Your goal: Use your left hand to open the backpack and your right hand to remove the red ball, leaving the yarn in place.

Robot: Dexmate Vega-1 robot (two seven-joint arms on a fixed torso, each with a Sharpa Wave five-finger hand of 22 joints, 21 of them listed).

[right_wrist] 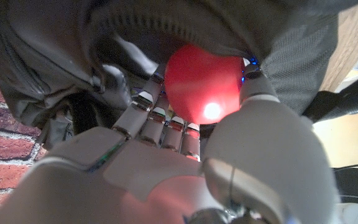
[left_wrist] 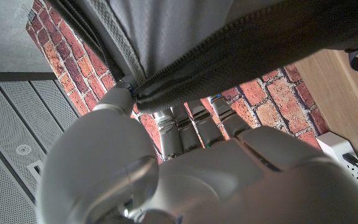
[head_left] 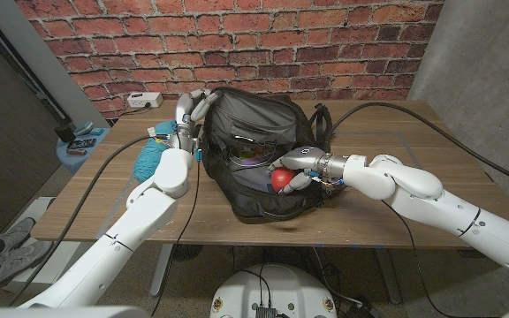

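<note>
A dark grey backpack (head_left: 259,146) lies on the wooden table (head_left: 396,199), its opening facing the front. My left hand (head_left: 188,113) grips the backpack's upper left edge and holds it up; in the left wrist view the fingers (left_wrist: 185,121) hook the zipper rim (left_wrist: 241,53). My right hand (head_left: 297,168) reaches into the opening and holds the red ball (head_left: 280,179) at the front of the bag. The right wrist view shows the red ball (right_wrist: 204,84) held between thumb and fingers under the fabric. Blue-green yarn (head_left: 148,157) lies on the table left of the backpack, behind my left arm.
A white power strip (head_left: 144,100) sits at the table's back left. Black cables (head_left: 387,108) run across the right side of the table. A blue stool with small items (head_left: 78,141) stands beyond the left edge. A brick wall (head_left: 237,44) is behind.
</note>
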